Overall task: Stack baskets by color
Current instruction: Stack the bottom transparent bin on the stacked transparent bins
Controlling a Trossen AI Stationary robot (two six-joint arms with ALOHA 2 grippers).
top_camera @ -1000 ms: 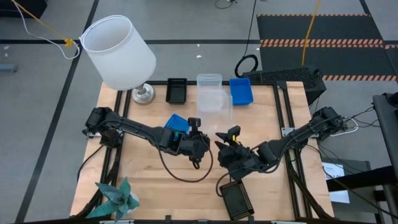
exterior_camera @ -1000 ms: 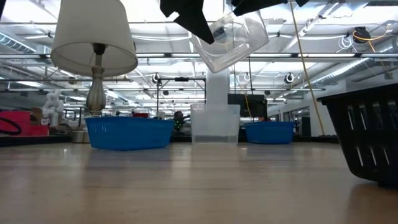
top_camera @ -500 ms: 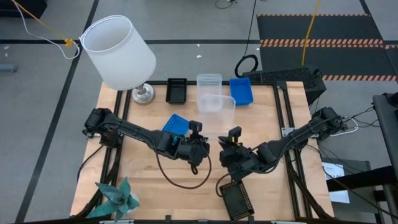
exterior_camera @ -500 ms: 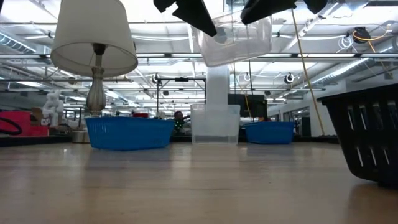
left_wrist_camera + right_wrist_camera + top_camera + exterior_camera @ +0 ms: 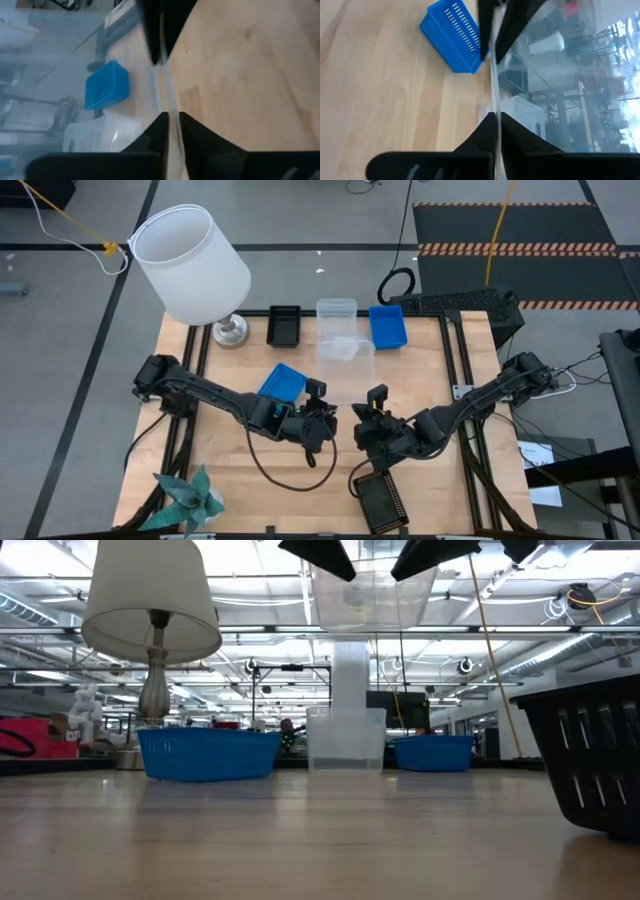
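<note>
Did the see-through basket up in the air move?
Yes. The clear basket was tilted before; now it hangs level, still above the clear stack on the table.

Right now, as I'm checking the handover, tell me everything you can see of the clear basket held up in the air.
The clear basket is a translucent plastic bin with tapered sides, hanging level and upright above the table's middle, ahead of the clear stack. The left gripper pinches one wall's rim and the right gripper the same rim. Nothing else touches it.
</note>
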